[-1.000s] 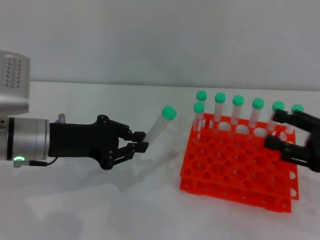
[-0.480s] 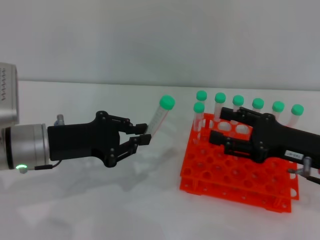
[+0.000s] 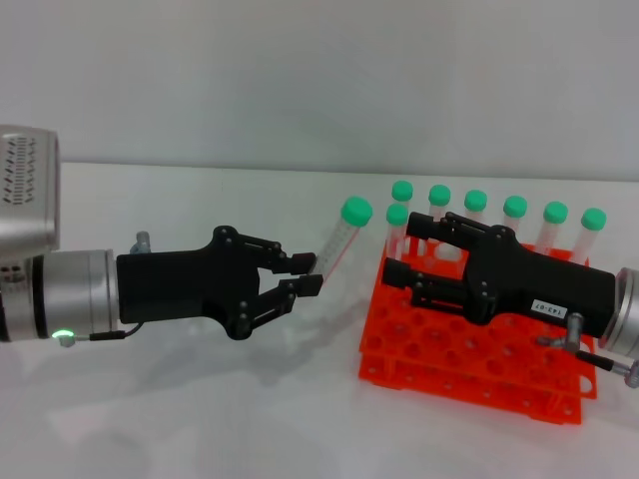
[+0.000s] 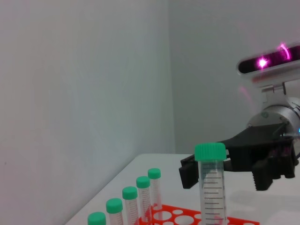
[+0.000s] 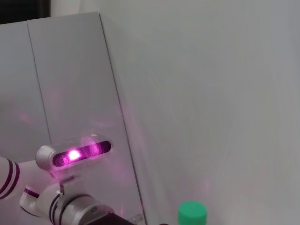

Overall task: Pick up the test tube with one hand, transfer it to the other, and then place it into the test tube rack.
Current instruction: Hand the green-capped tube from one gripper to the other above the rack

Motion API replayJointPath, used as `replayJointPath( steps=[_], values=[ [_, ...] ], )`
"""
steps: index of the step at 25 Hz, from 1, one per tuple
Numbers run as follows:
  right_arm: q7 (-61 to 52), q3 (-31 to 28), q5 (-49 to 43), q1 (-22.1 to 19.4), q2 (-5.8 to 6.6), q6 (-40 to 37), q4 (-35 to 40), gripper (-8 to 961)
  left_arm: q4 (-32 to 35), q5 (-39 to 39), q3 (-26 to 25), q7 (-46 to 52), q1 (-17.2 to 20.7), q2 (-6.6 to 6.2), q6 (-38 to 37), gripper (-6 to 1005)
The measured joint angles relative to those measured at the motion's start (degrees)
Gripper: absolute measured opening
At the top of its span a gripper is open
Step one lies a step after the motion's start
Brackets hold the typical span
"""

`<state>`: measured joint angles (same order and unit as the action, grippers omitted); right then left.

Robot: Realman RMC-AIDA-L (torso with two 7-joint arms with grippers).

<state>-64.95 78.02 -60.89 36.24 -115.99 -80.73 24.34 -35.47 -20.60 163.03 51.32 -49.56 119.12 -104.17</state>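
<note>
Pickup done: left gripper clamped on test tube, frame centre. Right gripper, apparently apart, nearby. Handover, insertion into test tube rack remain.

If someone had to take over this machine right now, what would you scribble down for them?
Left gripper: shut on the test tube, held off the table, tilted, cap up toward the rack.
Right gripper: open, above the orange test tube rack, fingers pointing at the tube, not touching it.
The rack's back row already holds six capped tubes.
Done: pickup. Left: the handover, then placing the tube in a free hole.
</note>
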Motion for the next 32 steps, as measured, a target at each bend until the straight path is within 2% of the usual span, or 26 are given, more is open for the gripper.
replayJointPath(
  steps=[22, 27, 32],
  values=[
    [1.0, 3.6, 2.2, 1.7, -0.2, 0.3, 0.0, 705, 5.0, 3.0, 0.0, 0.0, -2.6, -0.1, 5.1, 269],
    [1.8, 8.5, 6.1, 1.8, -0.2, 3.0, 0.5, 703, 5.3, 3.1, 0.0, -0.1, -2.8, -0.07, 5.6, 274],
    [2.5, 9.7, 7.0, 1.8, -0.2, 4.2, 0.7, 700, 5.7, 3.1, 0.0, -0.5, -3.0, -0.04, 5.7, 279]
  ],
)
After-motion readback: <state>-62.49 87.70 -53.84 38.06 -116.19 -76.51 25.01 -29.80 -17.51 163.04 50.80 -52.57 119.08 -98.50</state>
